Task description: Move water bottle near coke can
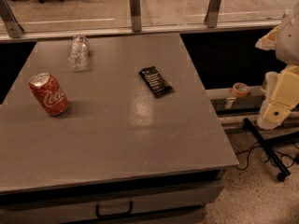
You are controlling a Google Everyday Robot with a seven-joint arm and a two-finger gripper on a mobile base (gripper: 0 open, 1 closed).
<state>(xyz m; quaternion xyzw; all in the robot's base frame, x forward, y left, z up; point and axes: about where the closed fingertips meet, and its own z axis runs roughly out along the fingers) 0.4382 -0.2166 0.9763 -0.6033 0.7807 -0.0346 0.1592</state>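
The water bottle [79, 53], small, clear and crinkly, lies on the far left part of the grey table [121, 139]. The coke can [48, 94], red with white script and a silver top, stands tilted at the left side of the table, a short way in front of the bottle and apart from it. My gripper [273, 110] shows as pale cream parts at the right edge of the view. It is off the table, beyond its right edge, far from both the bottle and the can.
A flat black snack packet [155, 81] lies near the table's middle right. A glass railing with metal posts [135, 3] runs behind the table. To the right, a tape roll [240, 89] sits on a low ledge, with a black stand and cables [266, 148] on the floor.
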